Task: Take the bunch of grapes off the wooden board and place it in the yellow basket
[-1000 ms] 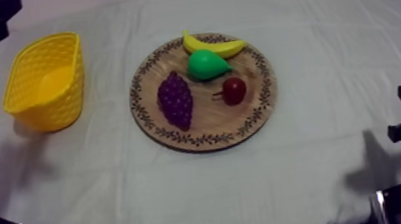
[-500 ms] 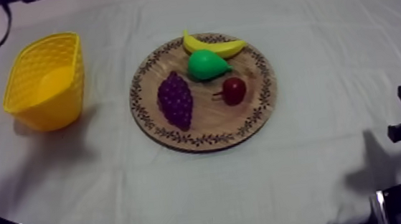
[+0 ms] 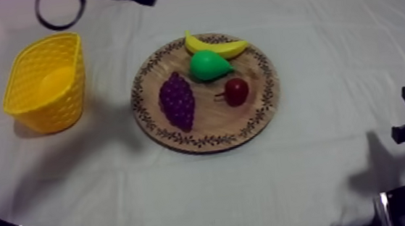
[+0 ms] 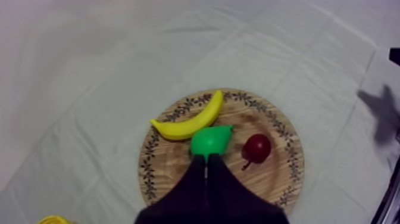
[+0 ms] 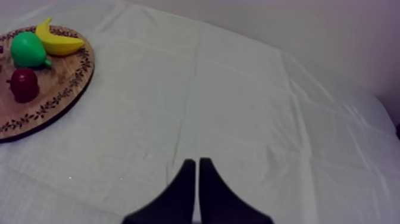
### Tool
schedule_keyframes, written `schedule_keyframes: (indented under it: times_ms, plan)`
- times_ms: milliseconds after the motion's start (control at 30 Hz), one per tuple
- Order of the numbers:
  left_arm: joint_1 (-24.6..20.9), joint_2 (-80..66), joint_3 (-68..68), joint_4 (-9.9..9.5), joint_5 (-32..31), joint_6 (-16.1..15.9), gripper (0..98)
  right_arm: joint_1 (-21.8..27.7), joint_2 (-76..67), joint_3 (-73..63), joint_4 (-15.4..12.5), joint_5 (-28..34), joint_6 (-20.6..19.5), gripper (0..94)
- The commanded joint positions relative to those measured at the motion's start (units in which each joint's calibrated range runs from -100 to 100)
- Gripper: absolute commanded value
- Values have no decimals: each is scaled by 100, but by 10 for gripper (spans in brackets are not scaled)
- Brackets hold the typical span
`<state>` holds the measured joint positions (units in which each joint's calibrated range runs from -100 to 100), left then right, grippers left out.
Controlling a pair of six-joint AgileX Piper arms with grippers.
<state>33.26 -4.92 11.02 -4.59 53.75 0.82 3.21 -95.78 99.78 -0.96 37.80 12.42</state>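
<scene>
- The bunch of grapes [image 3: 176,100] lies on the left half of the round wooden board [image 3: 210,124], at the middle of the top view. Its long axis runs up and down the frame, with the broad end toward the upper edge and the narrow tip toward the lower edge.
- By my count there is one bunch of grapes, one banana [image 3: 214,46], one pear [image 3: 209,65] and one small red fruit [image 3: 236,91] (four fruits, all on the one board).
- One yellow basket [image 3: 52,113] stands at the upper left, well apart from the board.
- The left gripper [image 4: 206,159] has its fingers pressed together into a narrow wedge, holding nothing. It hangs high beyond the far edge of the board, pointing down toward it.
- The right gripper [image 5: 197,162] likewise has its fingers together, over bare cloth [image 5: 250,107] beside the board.
</scene>
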Motion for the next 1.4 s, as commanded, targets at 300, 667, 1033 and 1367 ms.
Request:
schedule_keyframes:
  times_ms: [300, 667, 1033, 1367]
  plan:
    - [172, 1268, -336, 225, 730, -160, 0, 1, 2, -1, 0, -6, -1, 3]
    - [140, 1406, 60, 242, 893, -126, 0, 1, 2, -1, 0, -6, 1, 3]
    - [182, 1430, -142, 114, 1118, 1533, 1, 1, 2, -1, 0, -6, 1, 3]
    - [169, 1660, -878, 9, 2972, 2808, 9, 1, 2, -1, 0, -6, 1, 3]
